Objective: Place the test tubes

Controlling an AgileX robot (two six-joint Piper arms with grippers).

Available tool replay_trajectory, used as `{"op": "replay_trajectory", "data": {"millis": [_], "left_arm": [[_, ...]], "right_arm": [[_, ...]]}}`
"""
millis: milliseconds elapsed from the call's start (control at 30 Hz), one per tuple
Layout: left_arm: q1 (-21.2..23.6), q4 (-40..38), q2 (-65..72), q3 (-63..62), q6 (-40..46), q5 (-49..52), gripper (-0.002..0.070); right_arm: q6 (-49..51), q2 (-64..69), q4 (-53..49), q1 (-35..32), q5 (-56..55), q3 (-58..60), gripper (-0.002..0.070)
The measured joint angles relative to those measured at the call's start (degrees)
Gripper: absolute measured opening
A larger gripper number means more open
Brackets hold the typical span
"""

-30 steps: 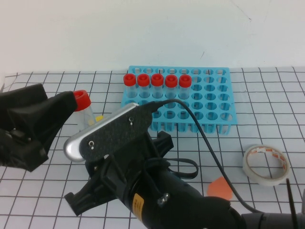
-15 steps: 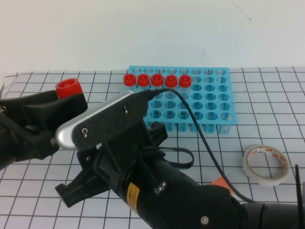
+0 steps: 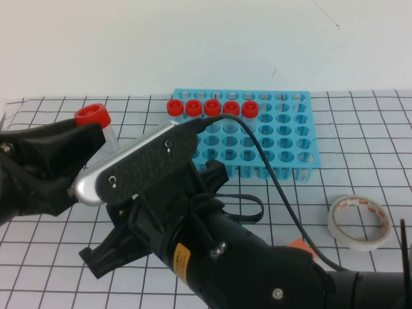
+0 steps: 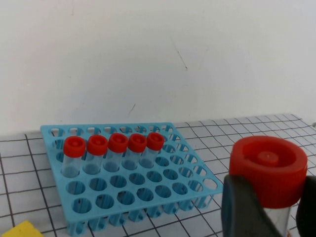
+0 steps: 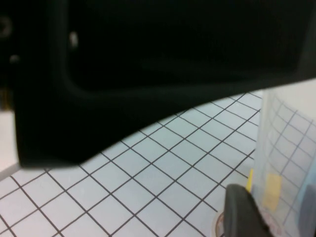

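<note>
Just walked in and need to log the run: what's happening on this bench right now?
Both arms meet left of the blue rack on one red-capped test tube. The left gripper has its jaws closed just under the cap. The right gripper holds the clear lower end, so it looks like a handover. Five capped tubes stand in a row in the rack, with empty holes behind them.

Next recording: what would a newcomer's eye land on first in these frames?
First, the red-capped clear test tube raised at the table's left, clamped in the left pincer. The bulky black right arm fills the foreground, with the right pincer beside the tube's clear body. Behind sits the bright blue plastic rack, with five red-capped tubes lined up in it.
</note>
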Motion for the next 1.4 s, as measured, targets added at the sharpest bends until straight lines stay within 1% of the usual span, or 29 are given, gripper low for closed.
{"op": "replay_trajectory", "data": {"millis": [33, 167, 233, 267, 300, 333, 467, 533, 567, 667, 833, 933, 1033, 1167, 1200, 1400], "left_arm": [[0.00, -0.15, 0.00, 0.00, 0.31, 0.00, 0.0204], [0.00, -0.70, 0.00, 0.00, 1.48, 0.00, 0.0201], [0.00, -0.76, 0.00, 0.00, 2.63, 0.00, 0.0163], [0.00, -0.86, 0.00, 0.00, 2.90, -0.11, 0.0167], [0.00, -0.81, 0.00, 0.00, 3.00, -0.11, 0.0182], [0.00, -1.08, 0.00, 0.00, 3.05, -0.38, 0.0218], [0.00, -2.11, 0.00, 0.00, 3.92, -0.35, 0.0420], [0.00, -2.22, 0.00, 0.00, 4.15, -0.40, 0.0463], [0.00, -2.22, 0.00, 0.00, 4.15, -0.40, 0.0472], [0.00, -2.34, 0.00, 0.00, 4.15, -0.40, 0.0458], [0.00, -2.34, 0.00, 0.00, 4.23, -0.80, 0.0392], [0.00, -2.74, 0.00, 0.00, 3.94, -2.62, 0.0383], [0.00, -2.98, 0.27, 0.00, 3.70, -4.24, 0.0403], [0.00, -3.11, 0.31, 0.00, 3.51, -5.09, 0.0487], [0.00, -3.21, 0.31, 0.00, 3.51, -4.96, 0.0497], [0.00, -3.21, 0.31, 0.00, 2.42, -4.19, 0.0517]], "right_arm": [[-0.13, 0.00, 0.09, -0.03, 0.00, 0.00, 0.0235], [-0.64, 0.00, 0.09, -0.27, 0.00, 0.00, 0.0235], [-0.79, 0.00, 0.09, -0.40, 0.14, 0.00, 0.0235], [-1.04, 0.00, 0.09, -0.40, 0.15, 0.00, 0.0235], [-1.19, 0.00, 0.13, -0.40, 0.15, 0.00, 0.0235], [-1.31, 0.00, 0.13, -0.40, 0.15, 0.00, 0.0235], [-1.31, 0.00, 0.13, -0.40, -0.78, 0.00, 0.0235], [-1.31, 0.00, 0.13, -0.40, -1.14, 0.00, 0.0235], [-1.20, 0.00, 0.23, -0.42, -1.41, 0.00, 0.0235], [-1.20, 0.00, 0.48, -0.53, -1.72, 0.00, 0.0235], [-1.69, 0.00, 0.60, -0.53, -1.97, 0.00, 0.0235], [-3.11, 0.00, 0.12, -0.53, -3.29, 0.00, 0.0235], [-4.79, 0.10, -0.69, 0.40, -6.89, 0.00, 0.0235], [-5.05, 0.10, -0.94, 0.51, -7.51, 0.00, 0.0235], [-5.18, 0.10, -0.94, 0.51, -7.51, 0.00, 0.0235], [-5.59, 0.10, -0.94, 0.51, -6.73, 0.00, 0.0235]]}}
